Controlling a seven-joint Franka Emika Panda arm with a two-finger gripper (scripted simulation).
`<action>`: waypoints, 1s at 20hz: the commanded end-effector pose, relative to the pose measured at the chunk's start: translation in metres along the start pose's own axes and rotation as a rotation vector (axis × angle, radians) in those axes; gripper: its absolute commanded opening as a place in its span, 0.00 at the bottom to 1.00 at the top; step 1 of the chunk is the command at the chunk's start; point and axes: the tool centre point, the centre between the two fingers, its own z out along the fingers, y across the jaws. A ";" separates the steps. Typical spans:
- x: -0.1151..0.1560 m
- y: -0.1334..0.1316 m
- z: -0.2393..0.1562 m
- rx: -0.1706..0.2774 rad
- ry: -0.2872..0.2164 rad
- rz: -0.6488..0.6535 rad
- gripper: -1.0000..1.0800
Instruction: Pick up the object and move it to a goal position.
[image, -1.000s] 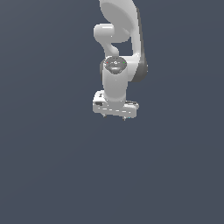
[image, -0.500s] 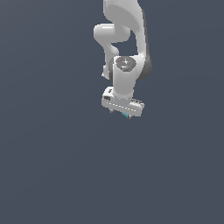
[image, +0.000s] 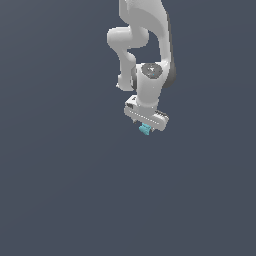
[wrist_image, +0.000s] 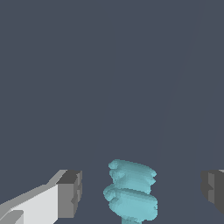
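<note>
Small cyan-turquoise lump (image: 145, 129) (wrist_image: 131, 191), stacked ridged lobes with an uneven outline, sitting just under the white gripper (image: 146, 126) in the exterior view, between its two spread fingers (wrist_image: 69, 194) without touching either

Across the exterior view, the dark grey ground lies open on all sides of the arm. The only thing near the gripper (image: 146, 125) is the cyan lump (image: 145, 129) between its spread fingers (wrist_image: 70, 194), with a clear gap on each side of the lump.
</note>
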 end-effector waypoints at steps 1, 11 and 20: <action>-0.012 0.000 0.003 0.001 0.002 0.050 0.96; -0.046 0.001 0.013 0.005 0.007 0.189 0.96; -0.056 0.002 0.015 0.007 0.008 0.229 0.96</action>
